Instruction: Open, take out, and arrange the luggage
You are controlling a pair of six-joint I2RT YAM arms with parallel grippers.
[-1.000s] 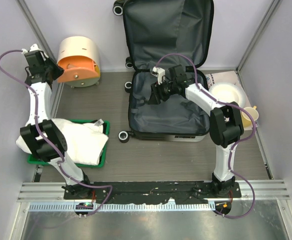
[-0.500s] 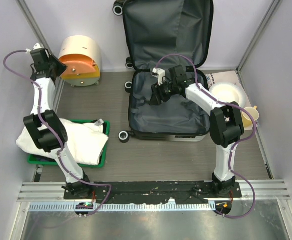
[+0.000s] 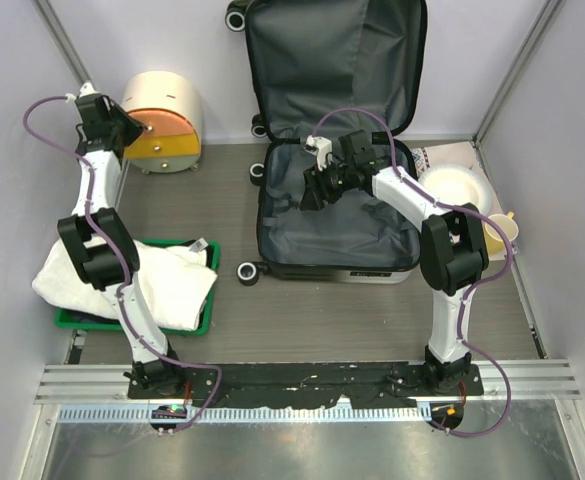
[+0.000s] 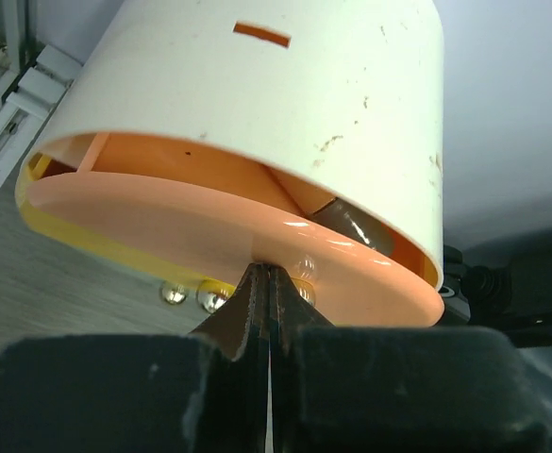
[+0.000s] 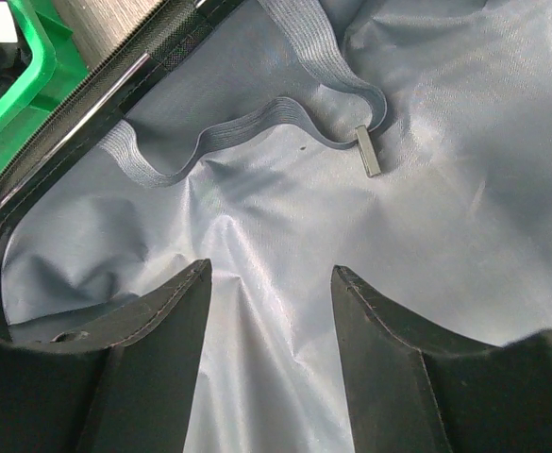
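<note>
The luggage (image 3: 332, 272) lies open at the table's back middle. Its lid (image 3: 337, 60) leans against the back wall and dark grey lining shows in both halves. My right gripper (image 3: 312, 195) is open and empty, low over the lining of the bottom half (image 5: 271, 269). A grey strap (image 5: 257, 123) with a buckle (image 5: 368, 151) lies loose on the lining ahead of it. My left gripper (image 3: 132, 128) is shut, with its tips (image 4: 268, 269) against the front of the orange drawer of the cream-and-orange drawer unit.
The drawer unit stands at the back left. A green tray (image 3: 204, 318) with white cloth (image 3: 162, 280) sits at the front left. A white plate (image 3: 457, 188) and a yellow cup (image 3: 502, 232) stand right of the luggage. Walls close both sides.
My left gripper has swung right and back to the drawer unit's front. The orange drawer is now pushed further in. The right arm and the luggage have not moved.
</note>
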